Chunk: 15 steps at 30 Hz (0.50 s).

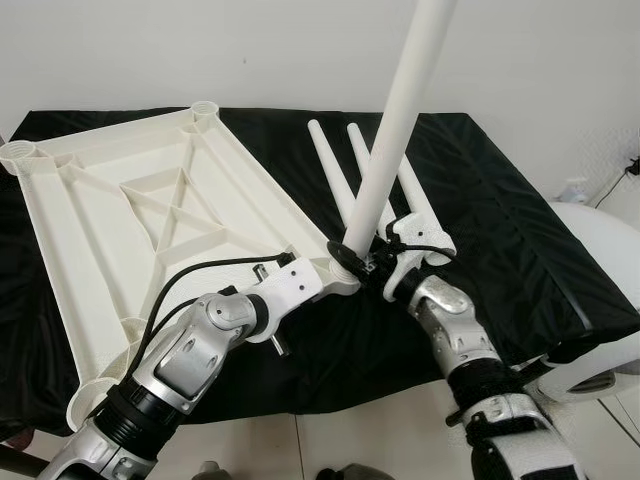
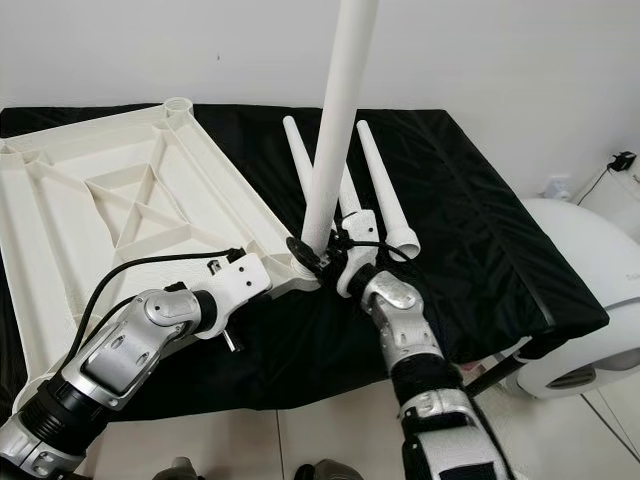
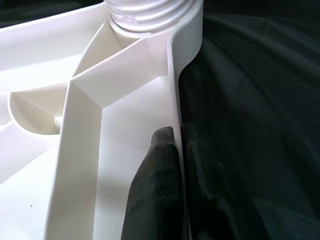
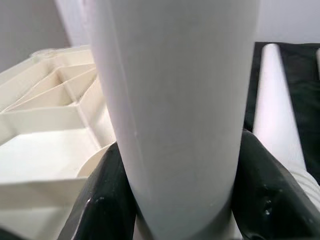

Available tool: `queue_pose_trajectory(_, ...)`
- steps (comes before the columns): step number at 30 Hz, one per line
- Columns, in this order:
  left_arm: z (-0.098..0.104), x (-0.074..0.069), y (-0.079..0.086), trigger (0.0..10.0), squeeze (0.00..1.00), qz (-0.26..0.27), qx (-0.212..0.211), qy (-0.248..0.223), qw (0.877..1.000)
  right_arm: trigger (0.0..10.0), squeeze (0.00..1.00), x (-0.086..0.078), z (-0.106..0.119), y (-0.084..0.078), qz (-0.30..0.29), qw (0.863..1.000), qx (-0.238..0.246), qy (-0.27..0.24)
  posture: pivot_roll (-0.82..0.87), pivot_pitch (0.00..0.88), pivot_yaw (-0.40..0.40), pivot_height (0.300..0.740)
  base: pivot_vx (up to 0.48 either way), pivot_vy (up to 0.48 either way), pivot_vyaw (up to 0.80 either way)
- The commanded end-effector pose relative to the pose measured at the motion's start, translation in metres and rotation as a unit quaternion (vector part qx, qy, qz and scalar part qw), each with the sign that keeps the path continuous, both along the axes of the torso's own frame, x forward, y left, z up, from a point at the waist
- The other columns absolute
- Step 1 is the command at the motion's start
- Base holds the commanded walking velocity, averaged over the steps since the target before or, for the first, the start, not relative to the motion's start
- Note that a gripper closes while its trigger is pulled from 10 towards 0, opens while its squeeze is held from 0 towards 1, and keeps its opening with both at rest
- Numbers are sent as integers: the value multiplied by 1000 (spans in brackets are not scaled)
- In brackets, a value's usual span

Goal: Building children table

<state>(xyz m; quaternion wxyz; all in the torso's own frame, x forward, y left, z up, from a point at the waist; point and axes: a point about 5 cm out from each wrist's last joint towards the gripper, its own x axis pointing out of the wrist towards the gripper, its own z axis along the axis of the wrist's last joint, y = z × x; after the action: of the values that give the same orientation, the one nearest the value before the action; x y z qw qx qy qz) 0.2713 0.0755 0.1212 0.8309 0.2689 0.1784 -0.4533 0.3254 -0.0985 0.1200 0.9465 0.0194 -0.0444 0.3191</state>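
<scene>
The white ribbed table top (image 1: 150, 200) lies upside down on a black cloth (image 1: 500, 220). A long white leg (image 1: 400, 120) stands nearly upright, leaning a little, with its lower end at the table top's near right corner socket (image 3: 150, 12). My right gripper (image 1: 365, 262) is shut on this leg (image 4: 175, 100) close to its base, one finger on each side. My left gripper (image 3: 178, 132) is shut on the table top's thin rim (image 3: 172, 90) just beside that socket. Other loose white legs (image 2: 385, 185) lie on the cloth behind the standing one.
The cloth-covered platform ends at the front over a tiled floor (image 1: 330, 440). A large white rounded object (image 1: 600, 260) stands at the right beside the platform. A plain wall (image 1: 200, 50) runs close behind. More sockets sit at the table top's far corners (image 1: 205, 108).
</scene>
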Motion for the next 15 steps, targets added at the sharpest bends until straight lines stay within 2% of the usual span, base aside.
queue_pose_trajectory(1,-11,-7,-5,10000,0,-17,4,29,999,10000,0,0,6,10,-9,1000,6,-8,26,4,-92,740,0,0,0)
queue_pose_trajectory(8,-11,-9,-6,10000,0,-19,1,31,999,10000,0,-5,13,32,-86,996,32,-2,20,10,-85,740,0,0,0)
queue_pose_trajectory(15,-12,-9,-7,10000,0,-21,1,32,999,10000,0,-9,12,47,-127,991,33,8,26,5,-88,740,0,0,0)
